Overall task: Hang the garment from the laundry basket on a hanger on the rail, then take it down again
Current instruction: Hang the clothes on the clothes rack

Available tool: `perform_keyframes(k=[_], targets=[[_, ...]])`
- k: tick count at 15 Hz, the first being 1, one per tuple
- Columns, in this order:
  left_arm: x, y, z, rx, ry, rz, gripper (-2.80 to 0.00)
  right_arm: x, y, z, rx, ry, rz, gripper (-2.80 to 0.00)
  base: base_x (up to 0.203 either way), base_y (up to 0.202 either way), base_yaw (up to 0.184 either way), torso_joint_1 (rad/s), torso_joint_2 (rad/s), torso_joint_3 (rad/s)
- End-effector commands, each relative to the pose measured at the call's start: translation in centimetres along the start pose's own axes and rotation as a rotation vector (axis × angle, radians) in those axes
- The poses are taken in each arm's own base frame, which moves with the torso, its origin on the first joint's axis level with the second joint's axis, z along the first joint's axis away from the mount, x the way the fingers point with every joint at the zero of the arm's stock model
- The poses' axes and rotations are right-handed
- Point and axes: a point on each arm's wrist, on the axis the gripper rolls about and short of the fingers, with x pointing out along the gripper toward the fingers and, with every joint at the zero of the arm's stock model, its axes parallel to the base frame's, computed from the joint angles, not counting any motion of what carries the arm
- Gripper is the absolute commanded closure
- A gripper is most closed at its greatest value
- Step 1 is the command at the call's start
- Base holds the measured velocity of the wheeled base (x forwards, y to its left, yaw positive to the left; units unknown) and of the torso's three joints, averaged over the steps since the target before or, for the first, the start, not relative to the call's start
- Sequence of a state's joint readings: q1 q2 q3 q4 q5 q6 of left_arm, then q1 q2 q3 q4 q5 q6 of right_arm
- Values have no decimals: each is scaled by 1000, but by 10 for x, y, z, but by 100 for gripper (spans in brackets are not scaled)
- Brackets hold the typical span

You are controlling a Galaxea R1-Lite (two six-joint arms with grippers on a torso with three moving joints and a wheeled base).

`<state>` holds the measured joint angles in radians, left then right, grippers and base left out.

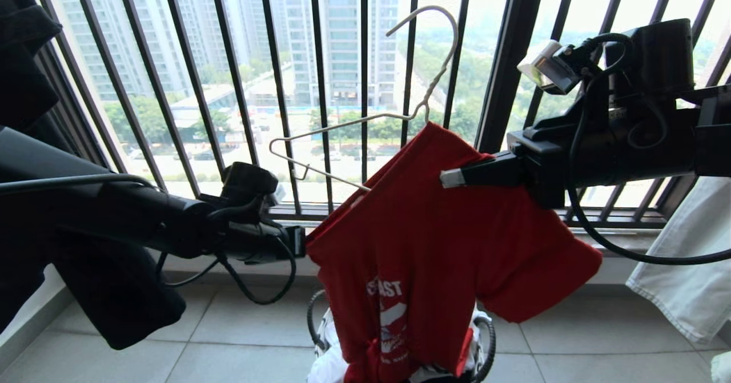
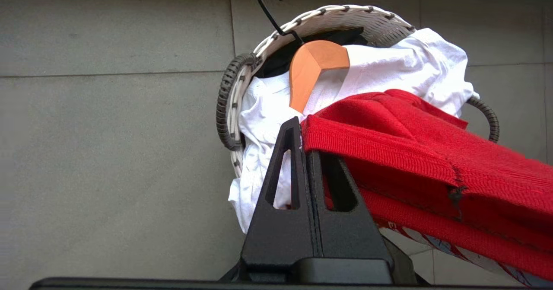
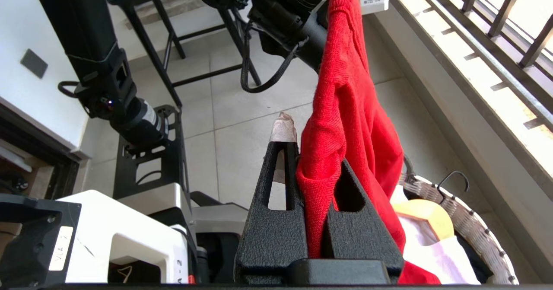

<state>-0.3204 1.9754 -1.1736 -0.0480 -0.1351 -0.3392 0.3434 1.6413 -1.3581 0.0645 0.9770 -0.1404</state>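
Observation:
The red garment (image 1: 434,257) hangs in mid-air above the laundry basket (image 1: 488,337), its white lettering facing me. My right gripper (image 1: 448,177) is shut on a bunch of its fabric near the top; the red cloth (image 3: 345,108) sits pinched between the jaws of that gripper (image 3: 311,151). My left gripper (image 1: 301,242) is at the shirt's left edge, jaws shut, with the ribbed red collar (image 2: 380,143) caught at the tips of this gripper (image 2: 302,128). The cream-white hanger (image 1: 342,123) tilts, one arm inside the shirt, its hook up. The rail is out of view.
The black window railing (image 1: 320,86) stands close behind the shirt. A black garment (image 1: 34,86) hangs at the left and a pale one (image 1: 685,257) at the right. The basket (image 2: 341,13) holds white cloth (image 2: 389,65) and a tan wooden hanger (image 2: 311,69).

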Motion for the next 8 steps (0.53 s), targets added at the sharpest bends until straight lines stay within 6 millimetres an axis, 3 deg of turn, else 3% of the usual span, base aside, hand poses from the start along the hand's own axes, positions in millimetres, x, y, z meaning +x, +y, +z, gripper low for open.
perform_keyframes(k=[1, 4, 8], targets=[[-25, 20, 21, -35, -92, 33, 0, 2, -4, -2, 2, 2, 2, 0, 0, 0, 0, 0, 0, 0], [-50, 30, 41, -55, -169, 52, 0, 8, -13, -7, 6, 9, -20, 0, 0, 0, 0, 0, 0, 0], [-82, 24, 59, -56, -210, 52, 0, 14, -22, -11, 10, 14, -22, 0, 0, 0, 0, 0, 0, 0]])
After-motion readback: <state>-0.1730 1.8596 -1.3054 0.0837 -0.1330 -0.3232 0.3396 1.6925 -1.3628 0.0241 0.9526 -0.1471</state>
